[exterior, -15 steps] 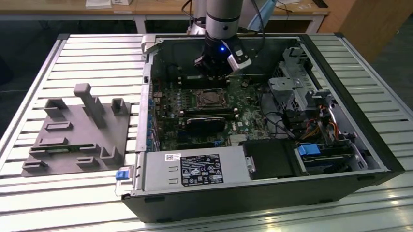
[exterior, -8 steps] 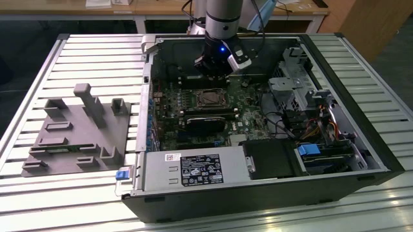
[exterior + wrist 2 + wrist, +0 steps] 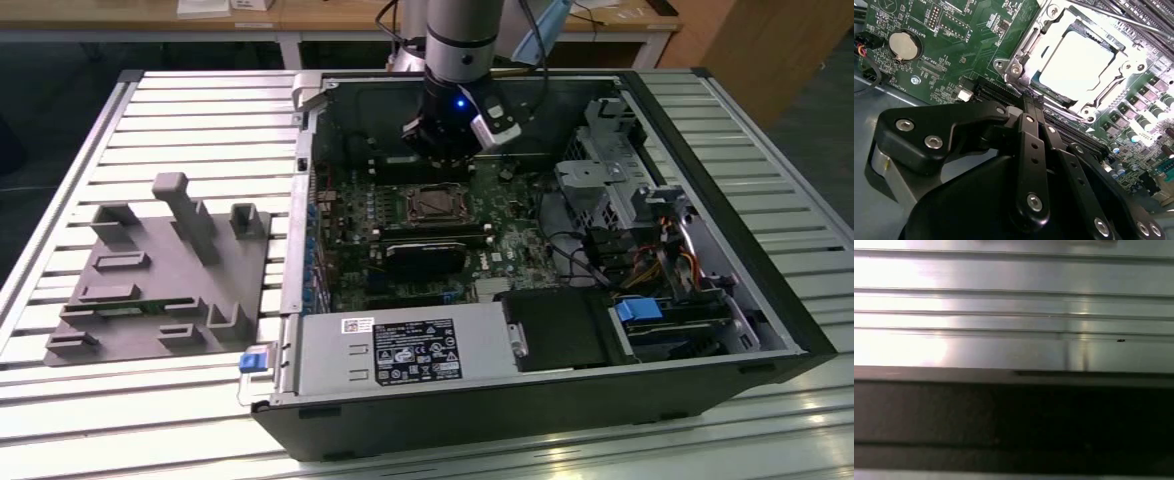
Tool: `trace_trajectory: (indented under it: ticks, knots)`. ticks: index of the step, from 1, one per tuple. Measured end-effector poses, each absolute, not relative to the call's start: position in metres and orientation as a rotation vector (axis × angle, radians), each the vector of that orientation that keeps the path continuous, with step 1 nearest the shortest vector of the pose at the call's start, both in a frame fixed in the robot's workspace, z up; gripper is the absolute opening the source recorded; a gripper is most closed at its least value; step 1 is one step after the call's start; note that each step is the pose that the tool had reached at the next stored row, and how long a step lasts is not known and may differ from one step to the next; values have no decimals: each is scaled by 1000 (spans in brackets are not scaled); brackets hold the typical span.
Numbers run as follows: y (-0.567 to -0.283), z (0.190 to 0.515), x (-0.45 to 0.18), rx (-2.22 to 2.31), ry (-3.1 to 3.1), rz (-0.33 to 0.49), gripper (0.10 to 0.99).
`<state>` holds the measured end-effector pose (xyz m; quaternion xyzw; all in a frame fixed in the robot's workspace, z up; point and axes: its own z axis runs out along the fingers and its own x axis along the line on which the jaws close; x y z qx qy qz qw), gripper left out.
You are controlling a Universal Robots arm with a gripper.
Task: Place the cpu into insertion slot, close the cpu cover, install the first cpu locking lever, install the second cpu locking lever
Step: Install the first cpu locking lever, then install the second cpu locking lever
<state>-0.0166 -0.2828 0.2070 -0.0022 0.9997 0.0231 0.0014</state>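
Black claw [image 3: 1029,102] linkage fills foreground of second wrist view; fingers pressed together, clenched on nothing visible, tips just beside socket edge. Cpu [image 3: 1076,62] seated in insertion slot [image 3: 1004,65], silvery top bright. Cpu cover [image 3: 1126,65] appears lowered around cpu. Locking levers: state unclear; judged not confirmed latched. Exterior view: claw [image 3: 447,160] hangs over motherboard [image 3: 354,215] inside open computer case [image 3: 774,300], insertion slot [image 3: 437,204] just in front of it. Grey fixture [image 3: 160,270] lies on slatted surface [image 3: 80,420], well apart.
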Motion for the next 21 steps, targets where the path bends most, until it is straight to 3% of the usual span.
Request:
trace_trajectory:
  ticks: [21]
  knots:
    - [-296, 207, -17, -7, 3138, 72, 106]
